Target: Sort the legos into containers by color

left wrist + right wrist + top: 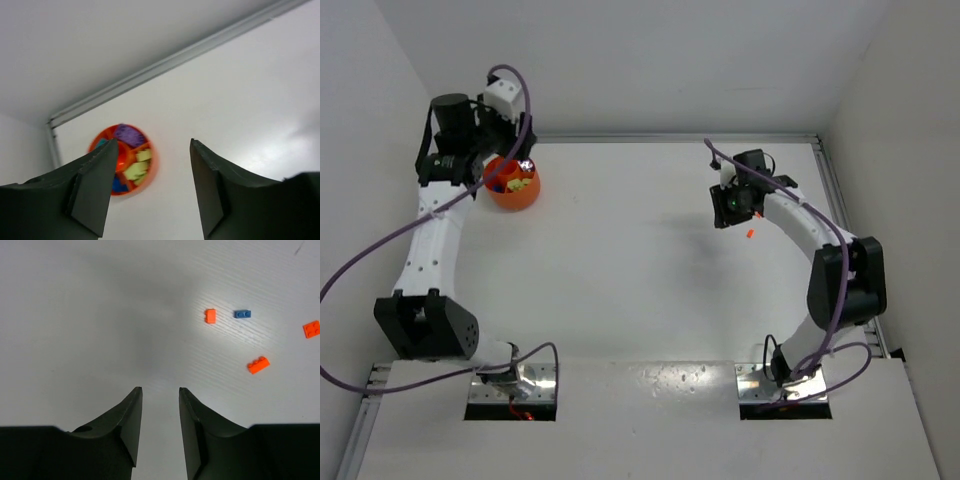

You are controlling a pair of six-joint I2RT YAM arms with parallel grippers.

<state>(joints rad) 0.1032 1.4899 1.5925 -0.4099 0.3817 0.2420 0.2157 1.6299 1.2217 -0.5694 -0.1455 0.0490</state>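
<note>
Legos (258,365): four loose at 1 o'clock of right claw (160,389), jaws apart | left claw (153,142) apart over bowl (151,161)

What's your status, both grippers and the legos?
Left gripper open, empty, by orange bowl. Right gripper open, empty. Three orange bricks, one blue brick loose on table beyond it. Nothing in the way.

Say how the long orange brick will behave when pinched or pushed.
The long orange brick looks rigid plastic, probably stiff and light. Flat on the smooth table, it would likely slide, not roll. Tiny beside the right gripper, it could squirt free.
</note>
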